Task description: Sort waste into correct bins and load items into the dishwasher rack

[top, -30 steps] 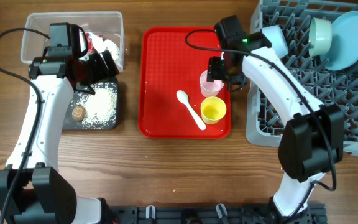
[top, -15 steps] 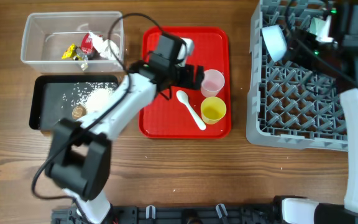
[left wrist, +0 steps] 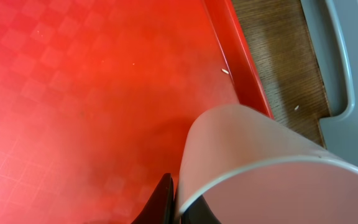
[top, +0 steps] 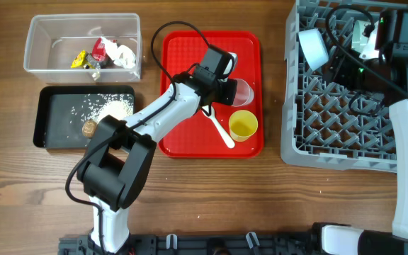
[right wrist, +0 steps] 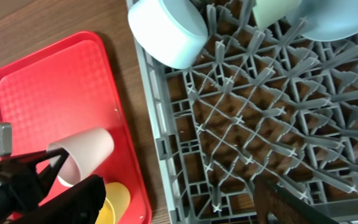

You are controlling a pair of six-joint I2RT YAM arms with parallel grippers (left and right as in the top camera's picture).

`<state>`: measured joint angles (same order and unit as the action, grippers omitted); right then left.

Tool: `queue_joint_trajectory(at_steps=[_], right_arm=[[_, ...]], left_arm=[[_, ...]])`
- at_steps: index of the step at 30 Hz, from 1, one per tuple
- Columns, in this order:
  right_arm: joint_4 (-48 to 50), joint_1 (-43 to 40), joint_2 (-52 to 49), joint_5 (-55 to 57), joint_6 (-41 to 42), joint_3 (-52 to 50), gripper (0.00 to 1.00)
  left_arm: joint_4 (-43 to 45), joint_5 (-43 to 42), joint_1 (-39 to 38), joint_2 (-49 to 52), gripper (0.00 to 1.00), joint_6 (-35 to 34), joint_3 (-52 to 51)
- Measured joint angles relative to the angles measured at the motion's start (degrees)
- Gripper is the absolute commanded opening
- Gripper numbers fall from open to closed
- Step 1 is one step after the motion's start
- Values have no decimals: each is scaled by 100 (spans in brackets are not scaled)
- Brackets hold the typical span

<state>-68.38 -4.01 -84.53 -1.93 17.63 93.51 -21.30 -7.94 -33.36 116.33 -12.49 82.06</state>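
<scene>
On the red tray my left gripper is shut on the rim of the pink cup. In the left wrist view one finger sits outside the pink cup and the other inside. A yellow cup and a white spoon lie beside it. My right gripper hangs open and empty over the grey dishwasher rack, its fingers spread wide. A pale blue bowl rests in the rack. The right wrist view also shows the pink cup, tilted.
A clear bin with wrappers stands at the back left. In front of it, a black tray holds rice and a small brown item. More dishes sit at the rack's far edge.
My left arm came from the bins to the red tray and shut on the pink cup's rim. My right arm left the tray and now hangs over the rack.
</scene>
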Motion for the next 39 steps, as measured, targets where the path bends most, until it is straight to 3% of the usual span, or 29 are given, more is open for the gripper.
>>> queue_joint_trajectory(at_steps=[6,8,11,12,17,22,26,29,33,39], right_arm=[[125,0,0,-758,-197,-4,82],[306,0,0,-1167,-339,-7,82],[575,0,-13,-1991,-625,-7,82],[695,0,-74,-2487,-835,-7,82],[1147,-4,-1051,-5477,-2114,-7,82],[1578,131,-2057,-7573,-3187,-9,80],[2096,409,-2481,-8255,-3364,-28,77],[2376,555,-2518,-8172,-3305,-35,74],[3423,894,-2518,-6450,-1904,-48,80],[4046,1021,-2518,-6398,-1373,-50,78]], left_arm=[[13,-269,223,-229,4,-455,52],[35,-1095,767,-776,4,-835,186],[74,-3248,2048,-1504,4,-1401,326],[83,-4461,2682,-1602,4,-1563,376],[-162,-7477,3777,-1552,4,-1652,372],[-166,-7943,3346,-1486,4,-1261,365],[-164,-7779,2894,-994,4,-1172,363],[-162,-7442,2717,-575,4,-1156,361],[-155,-7217,2634,-361,4,-1156,341],[-138,-7132,2636,-361,4,-1156,341]])
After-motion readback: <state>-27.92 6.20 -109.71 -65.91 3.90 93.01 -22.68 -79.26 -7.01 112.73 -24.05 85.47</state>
